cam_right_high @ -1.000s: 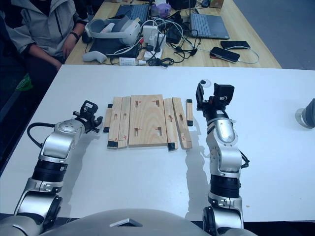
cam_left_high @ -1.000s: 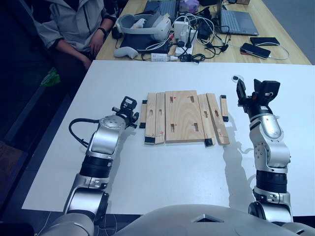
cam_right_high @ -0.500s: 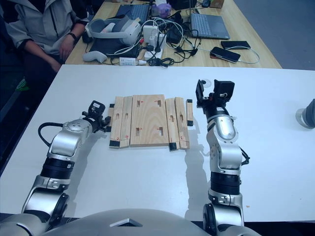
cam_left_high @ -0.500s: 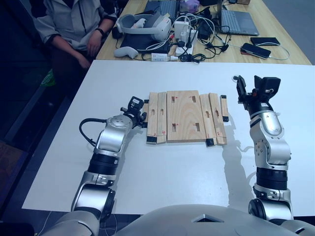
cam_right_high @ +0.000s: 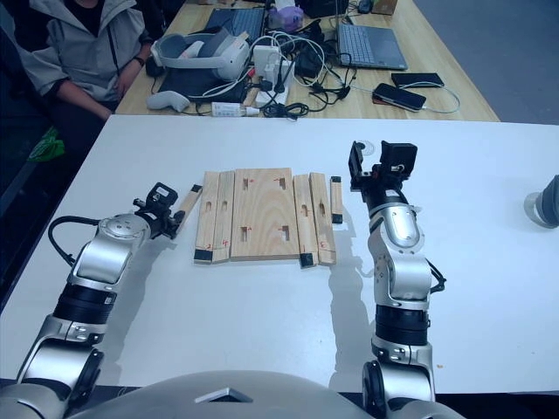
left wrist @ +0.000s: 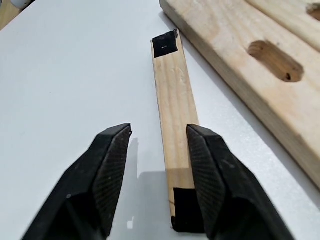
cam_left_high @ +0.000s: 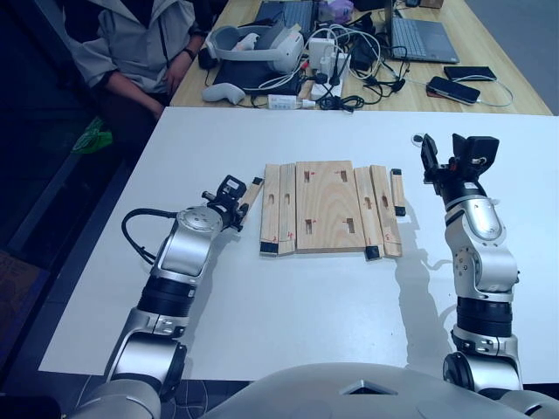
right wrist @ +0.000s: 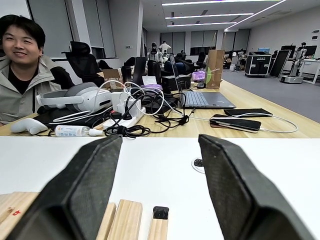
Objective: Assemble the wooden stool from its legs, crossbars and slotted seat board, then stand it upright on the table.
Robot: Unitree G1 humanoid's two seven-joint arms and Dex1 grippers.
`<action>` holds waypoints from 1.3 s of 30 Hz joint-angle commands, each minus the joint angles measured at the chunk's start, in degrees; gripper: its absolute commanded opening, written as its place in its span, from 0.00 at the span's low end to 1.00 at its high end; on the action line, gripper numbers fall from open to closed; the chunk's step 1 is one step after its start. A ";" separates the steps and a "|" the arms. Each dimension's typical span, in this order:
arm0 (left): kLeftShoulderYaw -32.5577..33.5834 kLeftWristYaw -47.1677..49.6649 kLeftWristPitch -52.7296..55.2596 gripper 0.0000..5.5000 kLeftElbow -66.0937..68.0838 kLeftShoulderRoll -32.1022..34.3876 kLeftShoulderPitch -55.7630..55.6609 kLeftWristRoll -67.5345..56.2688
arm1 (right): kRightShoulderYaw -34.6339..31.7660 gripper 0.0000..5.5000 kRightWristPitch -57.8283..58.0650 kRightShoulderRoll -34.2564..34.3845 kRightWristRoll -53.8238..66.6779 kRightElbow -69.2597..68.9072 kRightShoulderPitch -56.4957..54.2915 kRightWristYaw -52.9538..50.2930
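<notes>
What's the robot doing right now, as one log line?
left fingers open, crossbar by one finger | right fingers open, above table | seat board flat | stool unbuilt

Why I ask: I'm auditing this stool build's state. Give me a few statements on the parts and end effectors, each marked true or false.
1. The seat board lies flat on the table. True.
2. The left end effector is shut tight. False: it is open, with a short crossbar lying on the table between its fingers.
3. The right end effector is open and empty. True.
4. The stool stands assembled. False: the seat board has no legs fitted.
</notes>
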 commanded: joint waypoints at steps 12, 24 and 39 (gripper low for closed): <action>13.64 3.86 6.31 0.47 1.52 -6.19 -3.64 -8.83 | -0.11 0.52 -0.22 0.55 -0.61 0.67 -0.26 -0.76; 10.51 -0.38 14.02 0.47 -1.15 -3.64 -1.41 -11.47 | -0.10 0.52 -0.14 0.61 -0.50 0.58 0.04 -0.88; 7.97 -2.43 15.02 0.31 -2.85 -2.00 1.85 -12.87 | -0.65 0.52 0.13 1.28 -0.64 0.19 -0.09 -2.11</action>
